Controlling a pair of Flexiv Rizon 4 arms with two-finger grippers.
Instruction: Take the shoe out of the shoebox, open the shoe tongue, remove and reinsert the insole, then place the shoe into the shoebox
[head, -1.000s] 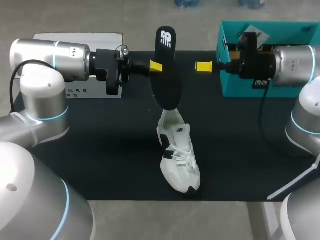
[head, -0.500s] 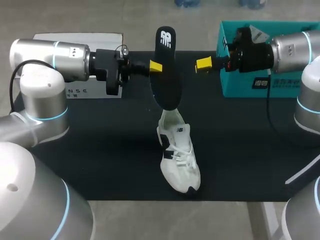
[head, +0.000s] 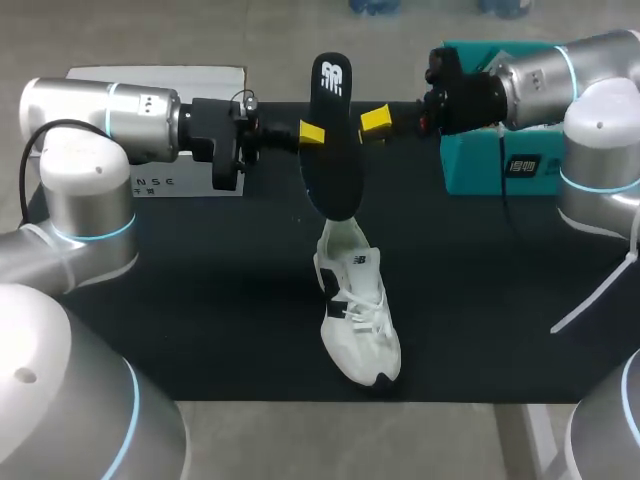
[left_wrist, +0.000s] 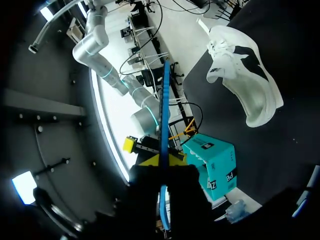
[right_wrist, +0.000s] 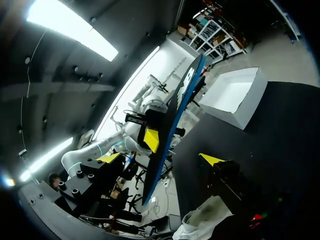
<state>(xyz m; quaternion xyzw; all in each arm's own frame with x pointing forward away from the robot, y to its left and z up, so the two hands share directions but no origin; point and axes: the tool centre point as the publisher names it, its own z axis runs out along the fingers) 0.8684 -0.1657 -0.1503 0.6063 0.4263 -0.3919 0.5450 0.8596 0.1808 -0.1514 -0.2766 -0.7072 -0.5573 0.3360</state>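
Observation:
A black insole (head: 331, 140) hangs upright above the table, and my left gripper (head: 314, 133) is shut on its left edge. In the left wrist view the insole (left_wrist: 164, 115) shows edge-on between the left gripper's (left_wrist: 163, 161) fingertips. My right gripper (head: 375, 121) is open, close to the insole's right edge without touching it. In the right wrist view the insole (right_wrist: 172, 127) stands just ahead of the right gripper's (right_wrist: 160, 158) spread fingers. The white shoe (head: 355, 310) lies on the black mat below the insole, heel toward it. The teal shoebox (head: 495, 165) stands at the back right.
A white box lid (head: 155, 80) lies at the back left behind my left arm. The black mat (head: 200, 300) covers the table around the shoe. The left wrist view also shows the shoe (left_wrist: 245, 75) and the teal shoebox (left_wrist: 212, 162).
My right arm has swung left from in front of the teal shoebox up to the insole's right edge, its gripper staying open. The left arm, insole and shoe have not moved.

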